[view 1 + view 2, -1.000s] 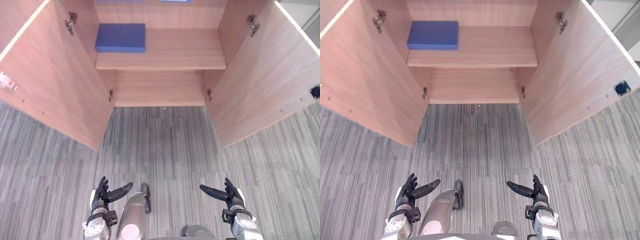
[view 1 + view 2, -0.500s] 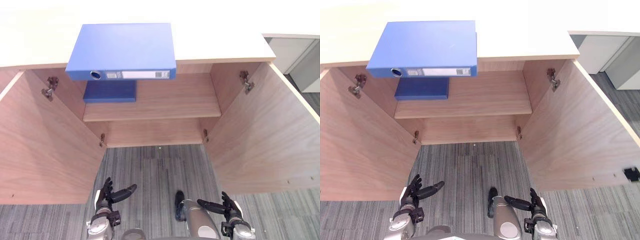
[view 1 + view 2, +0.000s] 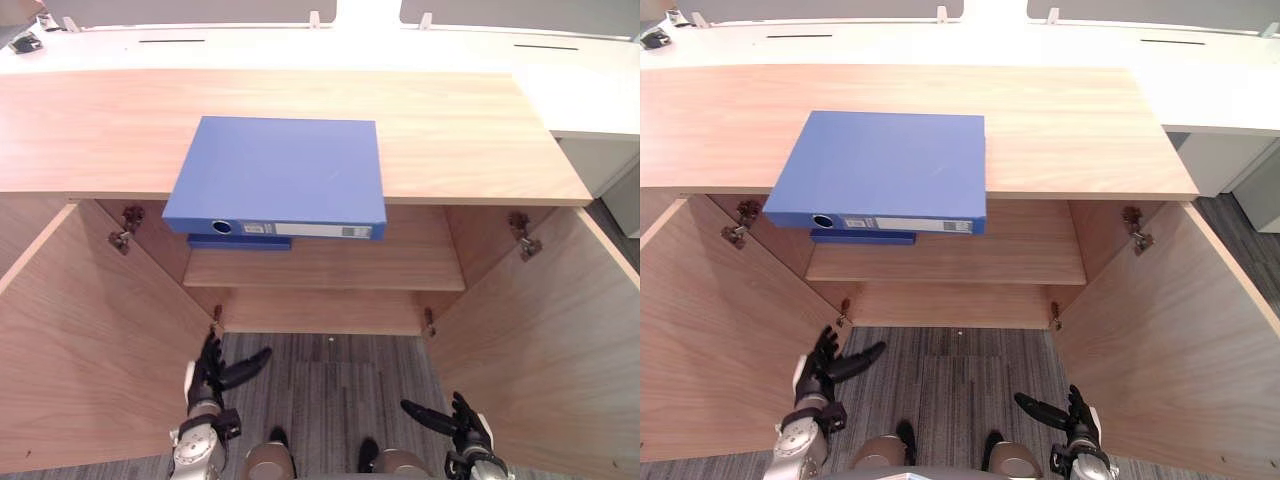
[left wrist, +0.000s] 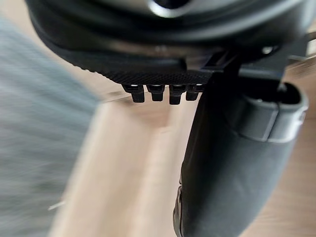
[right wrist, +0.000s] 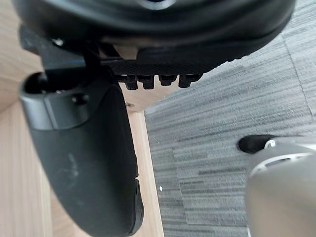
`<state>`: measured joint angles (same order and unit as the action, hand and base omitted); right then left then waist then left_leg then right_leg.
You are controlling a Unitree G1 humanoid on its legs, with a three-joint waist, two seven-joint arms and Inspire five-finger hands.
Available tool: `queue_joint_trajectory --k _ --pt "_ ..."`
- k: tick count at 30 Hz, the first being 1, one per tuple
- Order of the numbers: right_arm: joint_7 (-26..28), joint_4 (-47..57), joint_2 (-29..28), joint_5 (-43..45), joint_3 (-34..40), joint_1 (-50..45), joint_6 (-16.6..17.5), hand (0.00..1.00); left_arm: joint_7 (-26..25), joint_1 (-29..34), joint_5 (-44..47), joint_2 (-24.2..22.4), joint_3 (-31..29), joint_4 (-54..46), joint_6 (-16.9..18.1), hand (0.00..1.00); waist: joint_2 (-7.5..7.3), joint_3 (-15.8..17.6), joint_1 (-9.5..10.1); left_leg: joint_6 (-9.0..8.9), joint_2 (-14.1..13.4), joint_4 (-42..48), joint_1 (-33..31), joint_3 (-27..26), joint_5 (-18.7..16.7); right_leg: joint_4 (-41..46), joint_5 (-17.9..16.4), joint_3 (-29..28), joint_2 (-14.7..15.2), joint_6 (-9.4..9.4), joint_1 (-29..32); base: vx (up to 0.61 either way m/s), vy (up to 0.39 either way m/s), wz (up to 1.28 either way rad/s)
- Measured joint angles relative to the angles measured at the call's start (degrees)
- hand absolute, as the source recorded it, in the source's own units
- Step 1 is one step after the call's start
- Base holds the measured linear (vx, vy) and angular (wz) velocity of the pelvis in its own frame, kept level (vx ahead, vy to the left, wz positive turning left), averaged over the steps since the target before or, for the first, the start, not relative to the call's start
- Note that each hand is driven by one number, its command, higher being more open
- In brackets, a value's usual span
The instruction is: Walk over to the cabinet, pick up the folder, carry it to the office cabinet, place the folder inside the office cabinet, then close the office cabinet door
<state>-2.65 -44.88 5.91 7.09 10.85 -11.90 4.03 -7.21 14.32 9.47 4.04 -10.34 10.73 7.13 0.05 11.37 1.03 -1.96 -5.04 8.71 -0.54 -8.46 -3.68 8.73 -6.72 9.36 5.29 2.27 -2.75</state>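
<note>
- Left hand [image 3: 210,375] and right hand [image 3: 455,420] are held low at the near edge, fingers straightened and nothing grasped.
- Grey striped carpet [image 3: 320,370] is seen beneath them, between the left door [image 3: 90,330] and right door [image 3: 560,340] (both swung wide open).
- A white desk [image 3: 590,90] is seen beyond the wooden cabinet top [image 3: 480,140].
- The blue folder [image 3: 280,175] is laid flat on that top, left of centre, its spine overhanging the near edge, far from both hands.
- A second blue folder [image 3: 240,242] is partly hidden beneath it on the inner shelf [image 3: 380,270].
</note>
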Motion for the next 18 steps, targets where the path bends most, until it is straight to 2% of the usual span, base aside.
queue_joint_trajectory --k 4,8,10,12,18 --pt "0.0 -1.2 -0.1 -0.1 -0.1 -0.1 0.2 1.0 -2.7 2.2 -4.6 1.8 -1.0 -11.2 1.4 1.0 0.11 -1.8 0.86 0.18 0.8 -2.3 1.5 0.2 0.5 -1.3 0.1 0.2 0.1 0.12 -1.2 0.05 0.017 0.04" --pt "0.1 -2.8 0.1 -0.6 -0.3 0.1 1.4 1.0 -5.4 4.7 -15.4 3.2 -0.9 -22.6 2.4 1.0 0.39 -3.0 0.96 0.23 1.1 -4.1 2.2 1.0 1.3 -2.2 0.2 0.4 0.1 0.24 -1.9 0.0 -0.015 0.09" --pt "0.1 -3.7 0.3 -0.8 -1.2 0.0 1.6 1.0 -6.1 5.5 -19.4 5.1 -0.3 -28.0 3.4 1.0 0.44 -3.0 1.09 0.18 1.1 -4.2 2.4 1.3 1.4 -2.4 0.2 0.4 0.0 0.24 -2.2 -0.03 -0.013 0.08" --pt "0.2 -4.6 0.8 -2.3 -2.9 -0.1 1.6 1.0 -6.7 5.5 -25.3 9.1 0.5 -32.9 4.5 1.0 0.66 -3.5 1.09 0.15 1.2 -4.4 2.7 1.4 1.6 -2.5 0.2 0.3 0.0 0.22 -2.6 -0.04 -0.01 0.04" --pt "0.3 -5.7 1.2 -3.1 -5.5 -0.1 1.8 1.0 -6.7 4.1 -38.4 16.2 5.4 -35.3 6.3 1.0 1.12 -5.6 0.4 0.21 1.5 -6.2 4.1 1.4 2.6 -2.7 0.2 -0.2 0.1 0.2 -3.4 -0.04 -0.001 0.0"
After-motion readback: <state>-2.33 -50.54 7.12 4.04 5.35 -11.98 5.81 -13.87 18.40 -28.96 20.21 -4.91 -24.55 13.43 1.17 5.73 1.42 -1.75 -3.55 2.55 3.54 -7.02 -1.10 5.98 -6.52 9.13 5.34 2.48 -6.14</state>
